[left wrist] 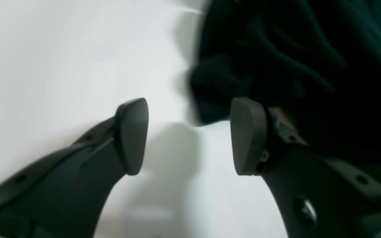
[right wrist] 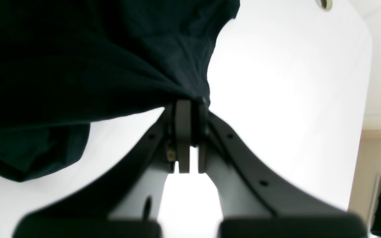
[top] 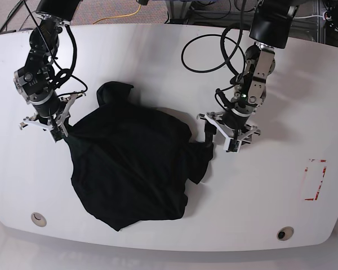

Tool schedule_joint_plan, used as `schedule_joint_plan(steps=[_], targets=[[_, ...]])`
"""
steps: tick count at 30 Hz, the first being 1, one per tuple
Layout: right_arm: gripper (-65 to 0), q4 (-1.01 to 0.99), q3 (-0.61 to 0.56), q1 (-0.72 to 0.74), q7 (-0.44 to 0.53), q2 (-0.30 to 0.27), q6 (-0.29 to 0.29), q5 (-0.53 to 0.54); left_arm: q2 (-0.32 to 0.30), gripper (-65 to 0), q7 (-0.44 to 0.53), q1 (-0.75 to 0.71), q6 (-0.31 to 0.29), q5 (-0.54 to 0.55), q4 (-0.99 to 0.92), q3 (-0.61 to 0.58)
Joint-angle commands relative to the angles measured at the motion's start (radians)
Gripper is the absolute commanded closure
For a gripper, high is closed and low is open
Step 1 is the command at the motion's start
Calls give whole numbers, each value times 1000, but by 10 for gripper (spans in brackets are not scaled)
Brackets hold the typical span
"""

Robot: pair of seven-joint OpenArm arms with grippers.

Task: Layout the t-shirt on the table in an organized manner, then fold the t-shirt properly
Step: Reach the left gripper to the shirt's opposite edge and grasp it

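A: Black fabric, the t-shirt point(top: 132, 169), lies rumpled across the middle of the glossy white table point(top: 158, 62), its bulk spreading toward the near edge while a bunched lobe pokes out at the far side, in the base view.

B: And the two arms?

A: The right gripper point(top: 58, 133), at that view's left, sits at the shirt's edge. In the right wrist view the right gripper point(right wrist: 188, 109) has its pads pressed together with a corner of the t-shirt point(right wrist: 94, 59) pinched between them, the cloth pulled into taut creases that fan away from the grip.

B: The other one?

A: The left gripper point(top: 223, 136), at the base view's right, hangs just beside a dark tongue of cloth that sticks out from the shirt's side. In the left wrist view the left gripper point(left wrist: 189, 135) stands spread, white table point(left wrist: 61, 59) showing between its fingers, nothing held. One finger point(left wrist: 248, 135) is in front of the folded t-shirt point(left wrist: 309, 66); whether it touches the cloth cannot be told, and the picture is blurred.

B: Anything else on the surface?

A: A red dashed rectangle point(top: 315, 179) marks the table toward the base view's right, well apart from the shirt. Two round grommets sit near the front edge, one grommet point(top: 39, 219) at the left and another grommet point(top: 283, 233) at the right. Black cables point(top: 214, 48) loop over the far part of the table behind the left arm.
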State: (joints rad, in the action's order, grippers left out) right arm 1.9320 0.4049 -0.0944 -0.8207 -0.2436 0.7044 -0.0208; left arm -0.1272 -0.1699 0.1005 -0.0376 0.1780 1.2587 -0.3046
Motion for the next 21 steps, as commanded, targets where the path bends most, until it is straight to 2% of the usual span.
schedule_joint_plan(steps=[1,21], targets=[[0,20,6,8,14,-13,-6,5,-1,-371,28,35,0,1,-1,-21],[0,22,9,0,14,-12,-6,9,1,-371,28,84,2,-1,-126,-49]])
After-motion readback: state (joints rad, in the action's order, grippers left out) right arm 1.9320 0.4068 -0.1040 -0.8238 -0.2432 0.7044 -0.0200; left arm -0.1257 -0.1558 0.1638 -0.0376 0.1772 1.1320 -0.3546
